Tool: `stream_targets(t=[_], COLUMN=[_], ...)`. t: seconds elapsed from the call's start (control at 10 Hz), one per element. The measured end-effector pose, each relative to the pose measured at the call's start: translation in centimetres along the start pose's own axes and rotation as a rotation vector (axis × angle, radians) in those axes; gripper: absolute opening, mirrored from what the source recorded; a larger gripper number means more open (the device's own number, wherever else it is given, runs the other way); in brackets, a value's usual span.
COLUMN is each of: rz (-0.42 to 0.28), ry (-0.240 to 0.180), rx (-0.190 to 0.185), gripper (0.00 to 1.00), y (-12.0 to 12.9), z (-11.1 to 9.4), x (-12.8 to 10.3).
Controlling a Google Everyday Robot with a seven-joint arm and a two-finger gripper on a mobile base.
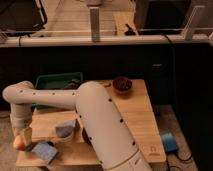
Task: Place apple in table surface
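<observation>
Gripper [24, 137] closed on apple [19, 144] at the front-left corner of the table surface [136, 116].
The arm reaches down over the table's left edge; the apple sits at the fingertips, right on that edge. A blue cloth [45, 150] lies just beside it, with a green tray [52, 82] at back-left and a dark bowl [121, 85] near the back edge.

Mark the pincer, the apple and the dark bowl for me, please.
pincer [25, 136], camera view, midway between its fingertips, low at far left.
apple [18, 144], camera view, on its orange skin beside the pincer.
dark bowl [121, 90], camera view, on its front wall.
</observation>
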Motion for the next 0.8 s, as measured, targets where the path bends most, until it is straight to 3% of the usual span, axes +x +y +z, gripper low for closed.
stream_targets(t=[0.2,0.3,0.6,0.8], rz=[0.005,0.013,0.046,0.061], ry=[0.007,0.016,0.031,0.024], rx=[0.006,0.026,0.104,0.163], gripper=[0.0,0.0,0.0,0.0], y=[0.4,1.0,3.1,4.1], z=[-0.2,-1.1,-4.9,-6.0], x=[-0.1,-0.3,-0.8,-0.5])
